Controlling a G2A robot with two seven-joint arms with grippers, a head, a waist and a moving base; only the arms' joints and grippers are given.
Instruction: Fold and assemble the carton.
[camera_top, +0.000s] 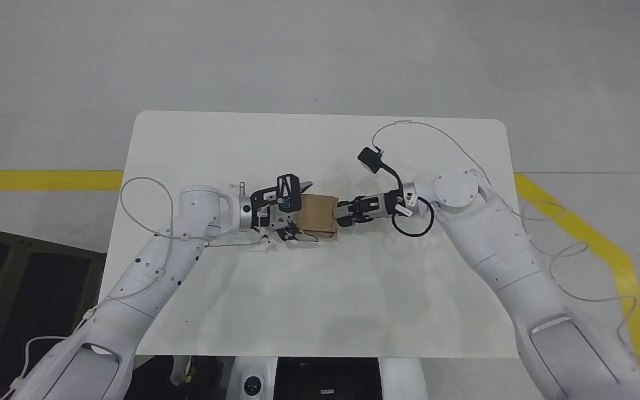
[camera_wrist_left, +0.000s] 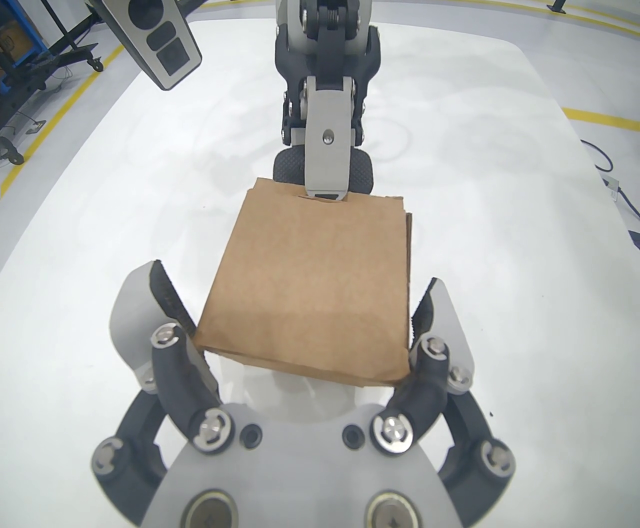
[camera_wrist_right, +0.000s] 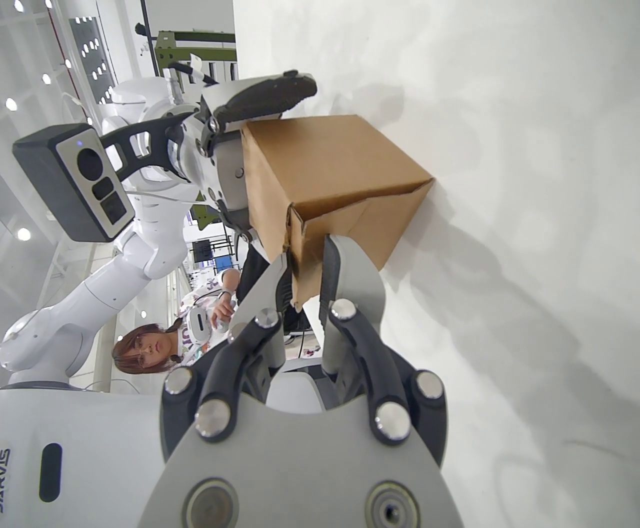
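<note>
A white table (camera_top: 300, 140) with rounded corners is seen from above, set on a grey floor that is crossed by a yellow line (camera_top: 60, 180). Near the middle of the table a brown carton (camera_top: 318, 212) is found, and it is flanked by both arms. It is raised into a box shape with its plain broad panel turned upward. In the right wrist view its lower side is seen against the table top.

The carton is approached from the robot's left by the left gripper (camera_wrist_left: 292, 275). Its jaws are spread wide and the near end of the carton is taken between them. One pad is beside each side edge, but the carton is not grasped across its width. In the right wrist view, one dark finger of this gripper is seen laid along the upper edge of the carton.

The opposite end is met by the right gripper (camera_wrist_right: 307, 255). Its jaws are drawn close together and a thin cardboard flap at the open end of the carton is pinched between them. In the left wrist view one of its metal fingers (camera_wrist_left: 327, 145) is seen lying over the far edge of the top panel, with a black pad beneath the edge.
</note>
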